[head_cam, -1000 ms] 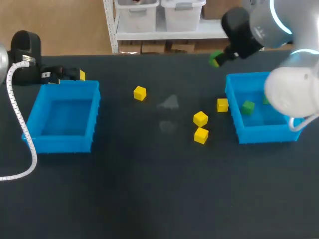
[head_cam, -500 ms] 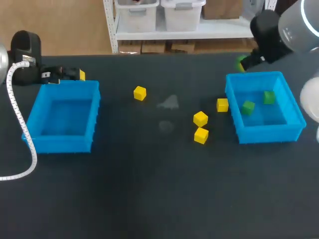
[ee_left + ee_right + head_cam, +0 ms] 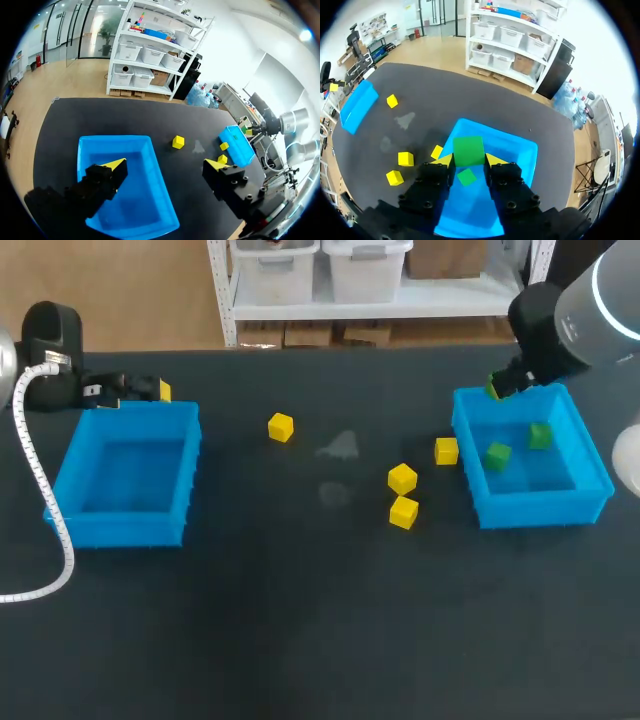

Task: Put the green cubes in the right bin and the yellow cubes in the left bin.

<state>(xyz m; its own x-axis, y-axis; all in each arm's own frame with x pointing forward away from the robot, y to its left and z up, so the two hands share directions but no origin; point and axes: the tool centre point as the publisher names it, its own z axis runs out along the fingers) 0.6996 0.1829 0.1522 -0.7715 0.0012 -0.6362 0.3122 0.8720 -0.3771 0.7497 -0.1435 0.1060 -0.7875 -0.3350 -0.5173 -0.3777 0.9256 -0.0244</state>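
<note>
At the far left of the desk (image 3: pixel 300 620), our left arm (image 3: pixel 48 335) sits just behind the left bin (image 3: pixel 120 525). The left jaws stand wide open and hold nothing. In the left wrist view the bin lies ahead of and below them, one yellow fingertip (image 3: pixel 116 164) showing against its blue floor.

Right of that bin, well apart from it, a lone yellow cube (image 3: pixel 281 427) rests on the desk. Further right we see the farther yellow cube (image 3: pixel 402 478) and the nearer yellow cube (image 3: pixel 404 511), close together but apart. A fourth yellow cube (image 3: pixel 447 450) lies just beside the left wall of the right bin (image 3: pixel 540 508).

Inside the right bin lie two green cubes apart from each other: the first loose green cube (image 3: pixel 497 454) toward its left wall, and the second loose green cube (image 3: pixel 540 435) further in.

Our right arm (image 3: pixel 570 310) comes in from the right corner. The right jaws are closed on the held green cube (image 3: pixel 495 387), pinching it from two sides between the yellow tips. It hangs above the bin's far left corner. In the right wrist view it sits over the bin's floor, with one loose cube below it.
</note>
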